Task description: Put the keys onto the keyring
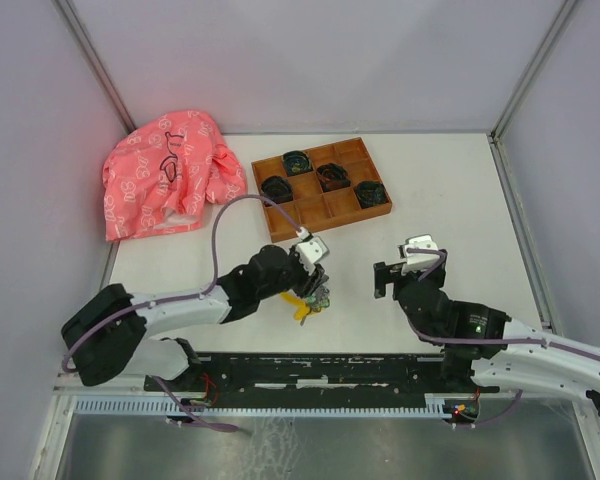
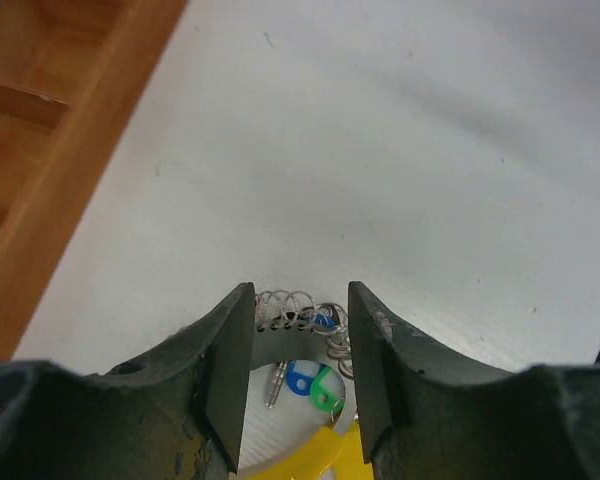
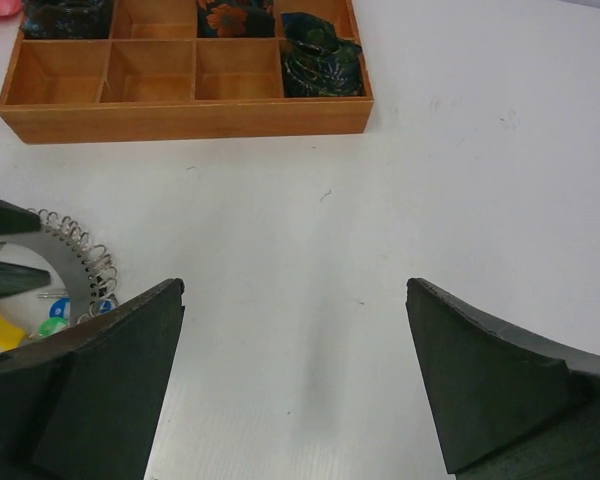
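Observation:
The keyring [image 2: 298,335] is a grey metal band edged with small wire loops, and it lies on the white table below the fingers of my left gripper [image 2: 300,345]. Those jaws stand apart, both above the band, and whether they touch it I cannot tell. A key with a blue head [image 2: 300,379] and a silver shaft hangs beside a green tag [image 2: 326,393], and a yellow tag [image 2: 325,455] sits below them. From above, the left gripper [image 1: 320,288] covers the ring and the yellow tag [image 1: 302,312] sticks out. My right gripper [image 3: 295,300] is wide open with nothing in it. It hovers to the right of the keyring [image 3: 78,256].
A wooden compartment tray [image 1: 330,210] holding dark coiled bundles stands behind both grippers, close to the left gripper's left side [image 2: 40,150]. A pink patterned cloth [image 1: 165,175] lies at the back left. Bare table [image 3: 450,180] stretches ahead of the right gripper.

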